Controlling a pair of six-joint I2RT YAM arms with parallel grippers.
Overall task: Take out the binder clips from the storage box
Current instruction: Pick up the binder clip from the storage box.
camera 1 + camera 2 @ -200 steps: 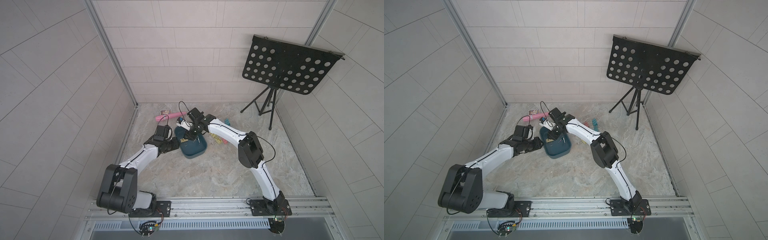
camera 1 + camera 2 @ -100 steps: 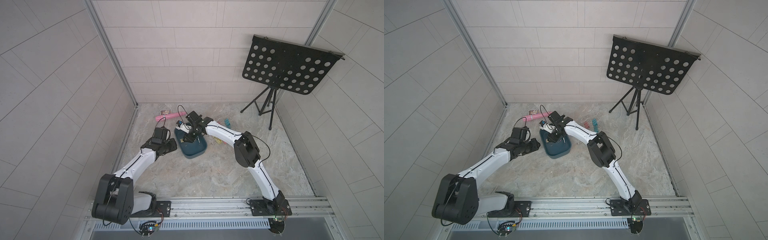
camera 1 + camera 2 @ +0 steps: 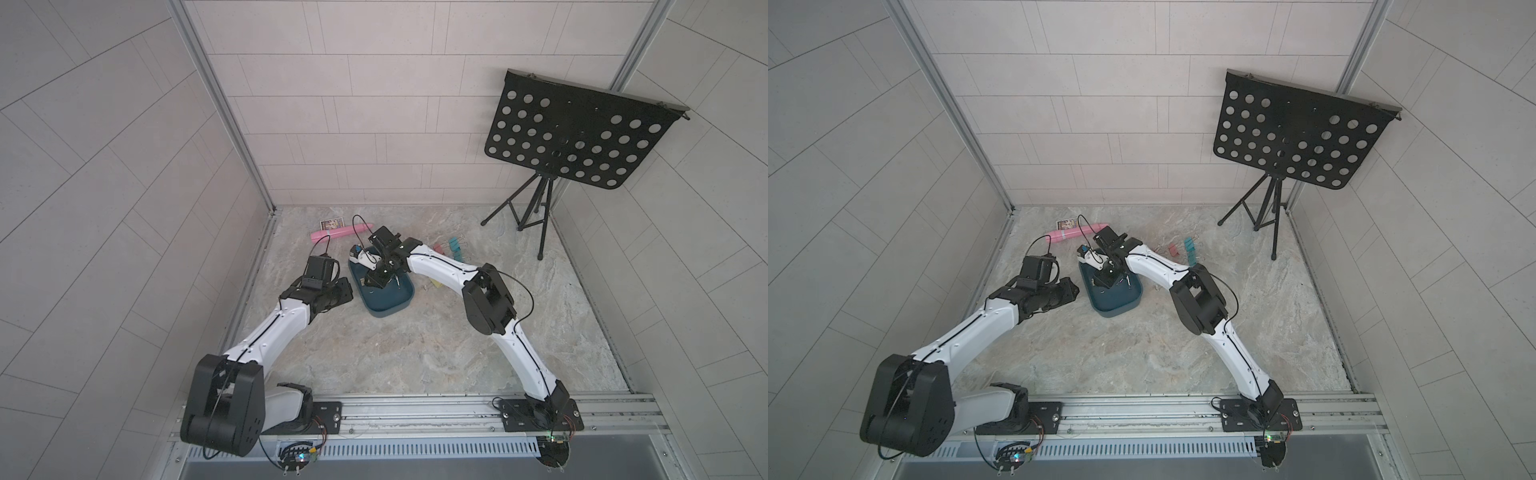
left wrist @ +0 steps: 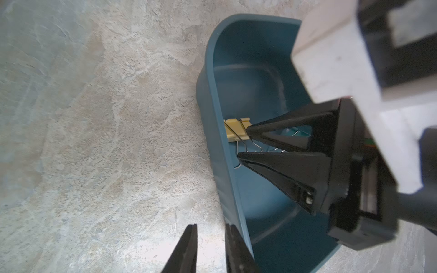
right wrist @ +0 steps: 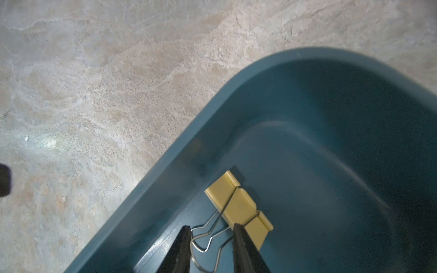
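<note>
Two white and black robot arms reach over a stone-patterned desk (image 3: 415,353) enclosed by tiled walls. A dark teal box (image 3: 390,303) sits open on the desk between them, a little toward the back.

The right gripper (image 3: 375,281) reaches down into the box. In the right wrist view, a yellow clip (image 5: 241,208) lies on the box floor close to one long wall (image 5: 165,179). The right gripper (image 5: 211,228) straddles the clip's silver wire handles. Its fingers are partly spread, one against a wire loop and the other at the edge of the yellow body. I cannot tell whether they are pinching the clip.

The left wrist view shows the same yellow clip (image 4: 234,128) from the side, with the right gripper (image 4: 243,143) closing in around its handles.

The left gripper (image 4: 210,227) hovers low over the bare desk just outside the box wall (image 4: 212,141). Its fingers are partly open with a clear gap between them, and they hold nothing.

In both top views, several loose clips (image 3: 456,246), teal and pink, lie on the desk behind the right arm, outside the box. A pink tube (image 3: 340,232) and a small card (image 3: 332,223) lie near the back wall. A black perforated music stand (image 3: 577,137) is in the back corner on the robot's right.
</note>
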